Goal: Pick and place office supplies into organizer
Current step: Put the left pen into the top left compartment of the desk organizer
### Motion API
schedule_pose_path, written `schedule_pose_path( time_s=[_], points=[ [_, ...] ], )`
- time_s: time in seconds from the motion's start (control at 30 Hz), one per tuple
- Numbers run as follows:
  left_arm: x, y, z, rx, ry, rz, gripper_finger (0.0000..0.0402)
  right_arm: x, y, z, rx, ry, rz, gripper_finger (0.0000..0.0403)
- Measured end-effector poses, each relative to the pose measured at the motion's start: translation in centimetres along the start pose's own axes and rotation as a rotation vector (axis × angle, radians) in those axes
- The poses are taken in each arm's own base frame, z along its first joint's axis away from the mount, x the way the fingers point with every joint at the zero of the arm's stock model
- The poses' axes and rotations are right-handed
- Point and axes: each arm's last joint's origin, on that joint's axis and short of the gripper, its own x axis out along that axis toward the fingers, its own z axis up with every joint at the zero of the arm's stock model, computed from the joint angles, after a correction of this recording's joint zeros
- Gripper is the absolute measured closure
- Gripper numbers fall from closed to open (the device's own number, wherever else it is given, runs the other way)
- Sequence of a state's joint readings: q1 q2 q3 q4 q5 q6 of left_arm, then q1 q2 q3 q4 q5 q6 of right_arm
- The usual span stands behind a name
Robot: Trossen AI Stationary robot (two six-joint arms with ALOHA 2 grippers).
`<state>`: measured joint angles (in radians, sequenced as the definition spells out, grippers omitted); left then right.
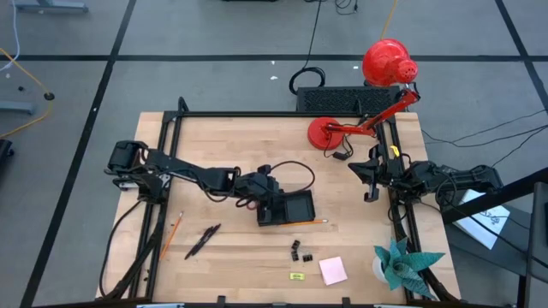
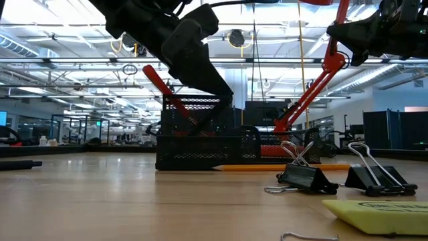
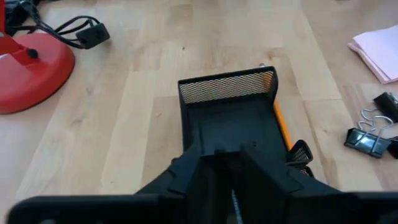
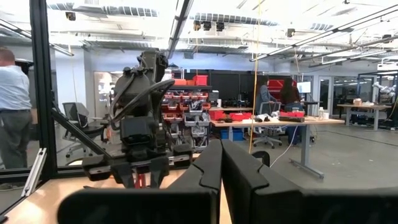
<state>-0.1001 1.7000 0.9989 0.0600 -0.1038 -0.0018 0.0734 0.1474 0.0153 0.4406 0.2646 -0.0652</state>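
We see the left gripper (image 1: 267, 198) reaching to the middle of the table (image 1: 223, 274), over the left end of the black mesh organizer (image 1: 295, 208). In the low view the red-handled scissors (image 2: 167, 94) stand slanted in the organizer's tall compartment, handle up, beneath the gripper. In the left wrist view the two dark fingers (image 3: 186, 180) sit close over the organizer with a thin metal strip between them; we cannot tell whether they pinch it or stand loose.

An orange pencil (image 1: 313, 222) lies along the near side of the organizer, touching or just beside it. Left of the organizer lie a second orange pencil (image 1: 172, 233) and a dark pen (image 1: 204, 240), well apart from it. Near of the organizer are the black binder clips (image 1: 300, 251), and further near a small yellow-green piece (image 1: 296, 276) and the pink sticky-note pad (image 1: 333, 270).

The right gripper (image 1: 372, 178) waits at the right side of the table, raised, its fingers (image 4: 211, 171) pressed together on nothing.

A red desk lamp (image 1: 377, 85) stands at the far right, and a teal paper plant (image 1: 401, 263) at the near right corner. In the right wrist view a person (image 4: 13, 106) stands in the room beyond.
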Motion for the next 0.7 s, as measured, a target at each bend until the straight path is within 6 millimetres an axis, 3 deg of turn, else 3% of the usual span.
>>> schedule_pose_path(
  time_s=[0.23,0.47,0.6,0.7],
  points=[
    [-0.1,0.0,0.5,0.059,-0.020,0.025,0.0239,0.0,0.0,0.0,-0.001,0.000,0.000,0.0399],
    [-1.3,-1.1,4.2,0.145,-0.006,0.024,0.0231,0.0,0.0,0.0,-0.002,0.000,0.000,0.0399],
    [-3.1,-3.1,6.7,0.191,0.062,-0.014,0.0231,0.0,0.0,0.0,-0.001,0.003,0.001,0.0399],
    [-4.9,-5.9,7.1,0.227,0.168,-0.075,0.0231,0.0,0.0,-0.1,-0.001,0.005,0.001,0.0399]
  ],
)
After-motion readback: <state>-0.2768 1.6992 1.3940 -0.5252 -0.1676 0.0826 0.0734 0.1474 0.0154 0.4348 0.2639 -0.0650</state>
